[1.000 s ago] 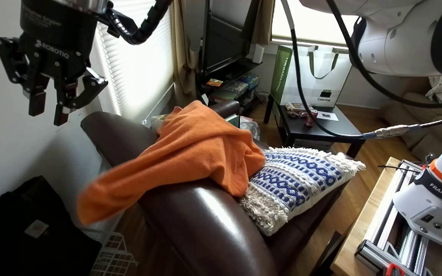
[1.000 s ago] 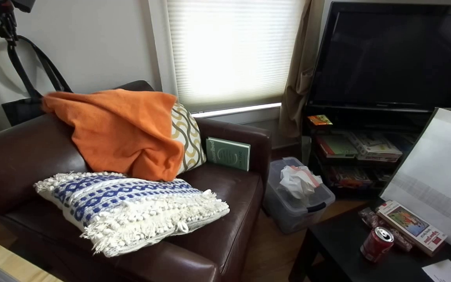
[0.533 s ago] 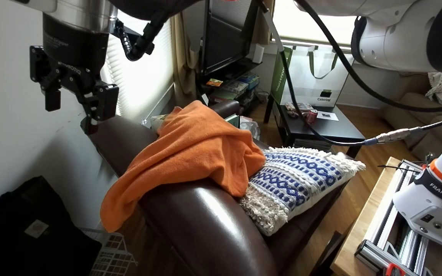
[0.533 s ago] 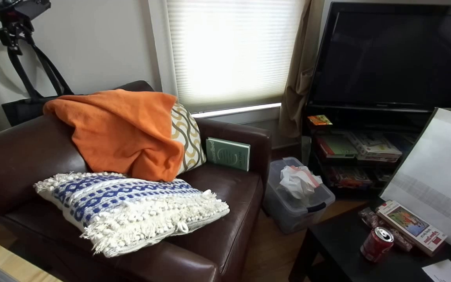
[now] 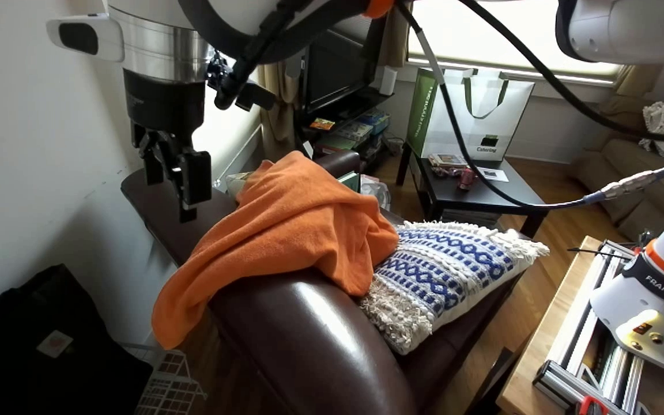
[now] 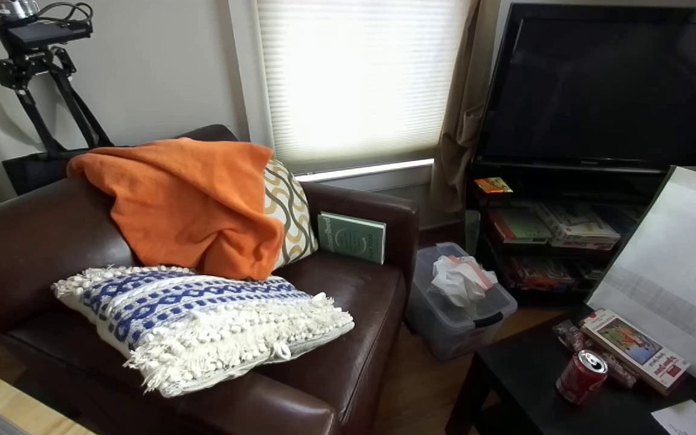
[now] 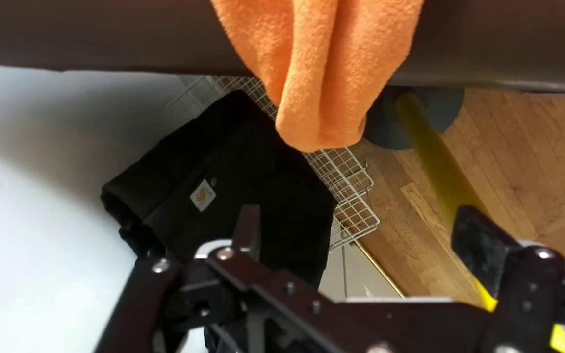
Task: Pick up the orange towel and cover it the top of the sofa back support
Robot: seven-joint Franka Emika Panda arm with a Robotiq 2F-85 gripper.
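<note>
Black metal pincer (image 5: 171,199): I have it at nine o'clock in an exterior view; my wrist view shows its fingers (image 7: 478,245) spread wide.
Fuzzy orange cloth towel (image 5: 286,230): near the dial's centre, apart from my pincer, draped over the back of the rounded brown leather sofa (image 5: 309,334), one corner hanging behind.
Fringed blue-and-white woven pillow (image 5: 447,268): four o'clock, on the sofa.
Low rectangular black desk (image 5: 513,189): toward three o'clock, carrying a tall white-and-green bag (image 5: 499,128).
</note>
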